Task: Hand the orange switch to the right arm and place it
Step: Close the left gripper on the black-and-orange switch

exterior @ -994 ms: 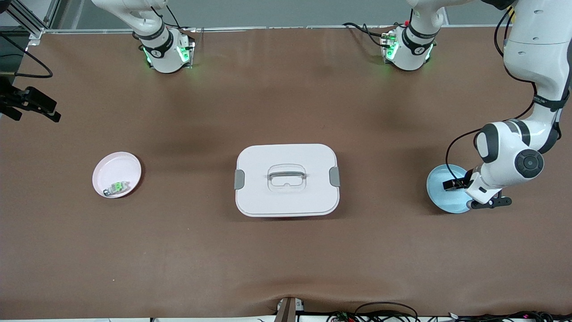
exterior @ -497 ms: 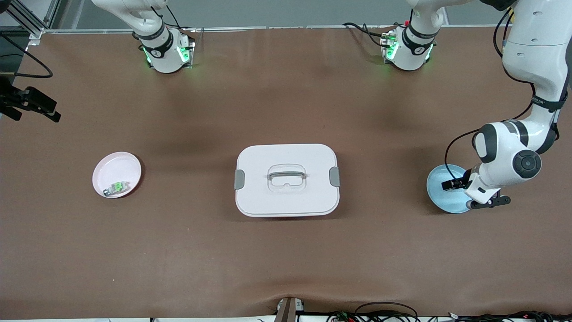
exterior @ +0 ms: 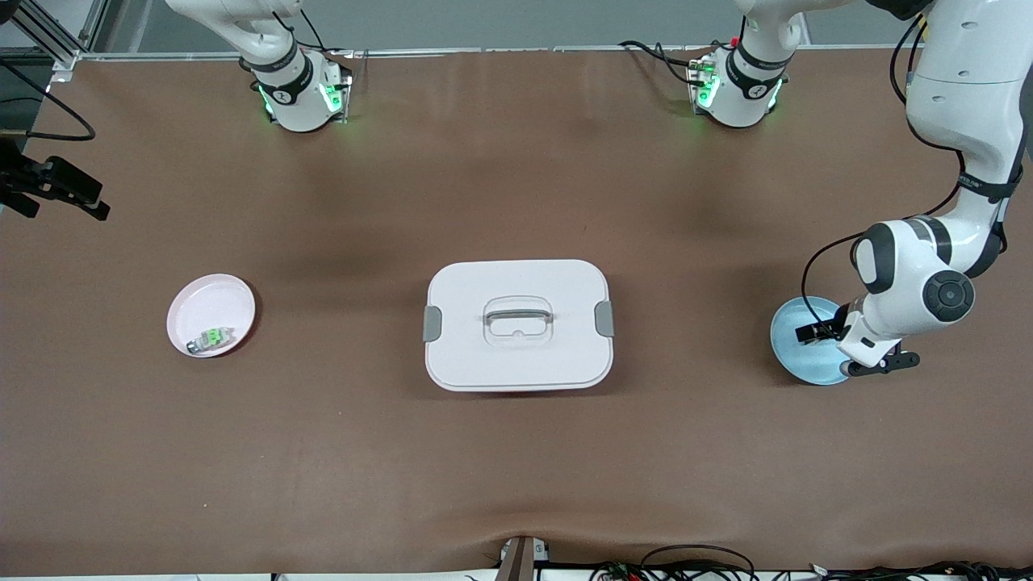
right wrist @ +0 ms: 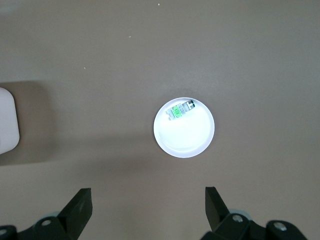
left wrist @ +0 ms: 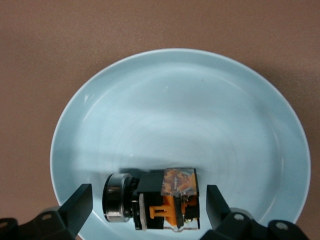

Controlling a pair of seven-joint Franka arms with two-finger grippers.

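Note:
The orange switch, a small black block with an orange band and a metal ring at one end, lies on its side in the blue plate. My left gripper hangs low over that plate and is open. Its fingers stand on either side of the switch with a gap at each end. In the front view the left gripper covers the switch. My right gripper is open and empty, high above the table near the pink plate.
The pink plate, toward the right arm's end, holds a small clear-grey component with a green middle. A white lidded box with a handle sits mid-table between the two plates. Cables run along the table's near edge.
The left arm's wrist has shifted slightly over the blue plate toward the table's middle. The right arm has not visibly moved.

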